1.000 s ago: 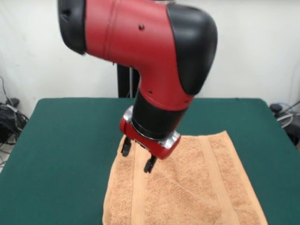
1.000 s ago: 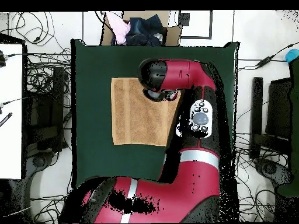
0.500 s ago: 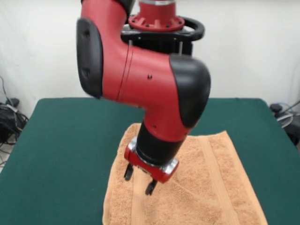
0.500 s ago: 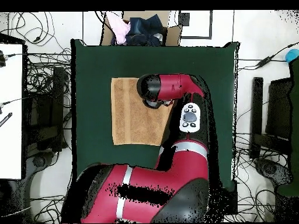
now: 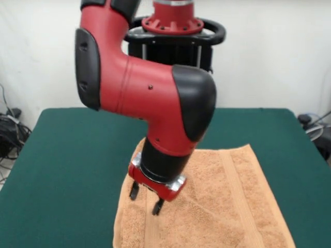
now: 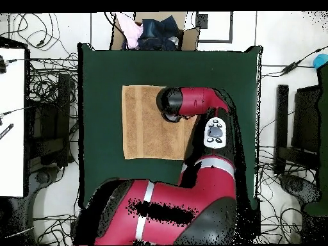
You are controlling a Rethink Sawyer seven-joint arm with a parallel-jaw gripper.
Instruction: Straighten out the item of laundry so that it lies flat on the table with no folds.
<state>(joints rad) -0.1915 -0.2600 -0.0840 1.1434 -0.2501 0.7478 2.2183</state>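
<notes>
Green table [image 5: 67,155]: one towel [image 5: 227,206], hand [image 5: 145,199] seemingly parted.

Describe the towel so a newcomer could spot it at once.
Start from the big dark green table. The towel is the one light orange-tan, roughly square cloth lying on it, directly under the red arm's gripper, whose fingers are apart just above the cloth. Flat woven bands run near two opposite edges, and nothing else lies on the green top.
</notes>
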